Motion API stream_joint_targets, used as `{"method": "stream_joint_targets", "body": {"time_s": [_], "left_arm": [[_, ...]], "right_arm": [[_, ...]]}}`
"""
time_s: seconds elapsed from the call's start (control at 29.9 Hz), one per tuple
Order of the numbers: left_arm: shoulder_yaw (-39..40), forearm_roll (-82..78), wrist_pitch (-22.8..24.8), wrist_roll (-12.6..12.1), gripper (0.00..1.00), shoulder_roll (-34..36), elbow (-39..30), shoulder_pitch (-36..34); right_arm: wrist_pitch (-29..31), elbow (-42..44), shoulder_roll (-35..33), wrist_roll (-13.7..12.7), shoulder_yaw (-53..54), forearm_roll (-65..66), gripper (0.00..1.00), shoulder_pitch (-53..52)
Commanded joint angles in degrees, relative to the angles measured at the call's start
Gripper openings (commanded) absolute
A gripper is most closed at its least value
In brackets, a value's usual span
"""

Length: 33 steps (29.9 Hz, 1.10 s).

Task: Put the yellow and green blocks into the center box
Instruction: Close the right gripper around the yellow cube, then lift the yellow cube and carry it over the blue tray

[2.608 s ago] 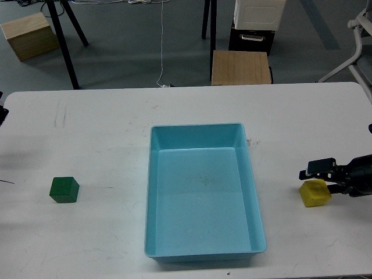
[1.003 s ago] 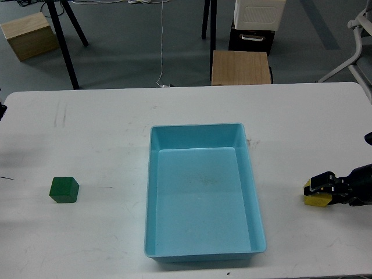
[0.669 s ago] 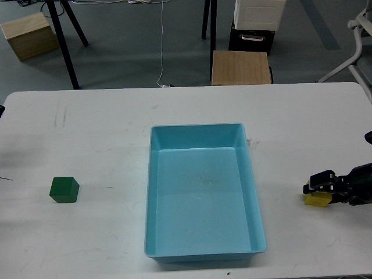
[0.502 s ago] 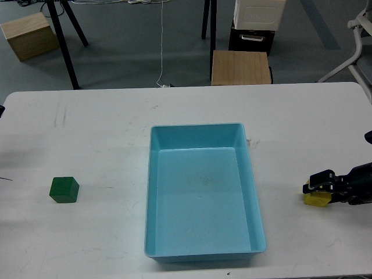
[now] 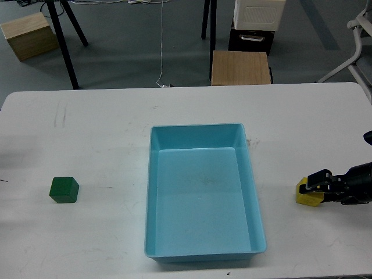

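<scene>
yellow block [image 5: 306, 196]: on the worktop [image 5: 104, 133], right of the blue box [image 5: 203, 189], well apart from it
my right end effector [image 5: 314, 184]: fingers look clamped on yellow block, dark and partly overlapping, so likely
green block [image 5: 64, 190]: far left, untouched
step: grasping yellow
next: lift, carry left over box, release
hidden: left end effector out of view

One head view only, taken from above the near edge, aimed forward and down, white table [image 5: 104, 128] filling most, grey floor [image 5: 128, 46] seen beyond.
</scene>
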<state>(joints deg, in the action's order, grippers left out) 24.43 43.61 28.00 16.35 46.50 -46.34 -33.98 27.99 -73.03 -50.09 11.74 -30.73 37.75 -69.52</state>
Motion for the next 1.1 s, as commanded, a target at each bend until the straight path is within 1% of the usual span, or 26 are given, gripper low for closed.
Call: {"method": "stream_joint_targets", "body": {"time_s": [0.0, 0.03, 0.2, 0.3, 0.54, 0.57, 0.6, 0.67, 0.87, 1.07], "left_arm": [[0.00, -0.01, 0.00, -0.01, 1.00, -0.62, 0.19, -0.12], [0.00, -0.01, 0.00, -0.01, 1.00, -0.62, 0.19, -0.12], [0.00, -0.01, 0.00, -0.09, 1.00, -0.62, 0.19, -0.21], [0.00, -0.01, 0.00, -0.09, 1.00, -0.62, 0.19, -0.12], [0.00, -0.01, 0.00, -0.01, 1.00, -0.79, 0.19, -0.21], [0.00, -0.01, 0.00, -0.01, 1.00, -0.71, 0.19, -0.21], [0.00, -0.01, 0.00, -0.09, 1.00, -0.71, 0.19, -0.21], [0.00, -0.01, 0.00, -0.01, 1.00, -0.71, 0.19, -0.21], [0.00, -0.01, 0.00, -0.01, 1.00, -0.88, 0.19, -0.12], [0.00, -0.01, 0.00, -0.01, 1.00, -0.88, 0.19, -0.12]], "right_arm": [[0.01, -0.01, -0.01, 0.39, -0.03, 0.04, 0.47, 0.00], [0.01, -0.01, -0.09, 0.39, -0.03, 0.04, 0.45, 0.00], [0.01, -0.27, -0.45, 0.65, -0.03, 0.04, 0.40, -0.18], [0.01, -1.15, -0.89, 1.00, -0.03, 0.13, 0.34, -0.35], [0.01, -1.94, -1.59, 1.27, -0.03, 0.31, 0.30, -0.53], [0.01, -2.03, -1.59, 1.27, -0.03, 0.31, 0.28, -0.53], [0.01, -1.94, -1.68, 1.27, -0.12, 0.31, 0.24, -0.53], [0.01, -1.94, -1.68, 1.62, -0.03, 0.31, 0.22, -0.62], [0.01, -1.94, -2.12, 1.79, -0.03, 0.22, 0.22, -0.71], [0.01, -3.87, -4.66, 2.23, 0.41, 0.22, 0.22, -2.54]]}}
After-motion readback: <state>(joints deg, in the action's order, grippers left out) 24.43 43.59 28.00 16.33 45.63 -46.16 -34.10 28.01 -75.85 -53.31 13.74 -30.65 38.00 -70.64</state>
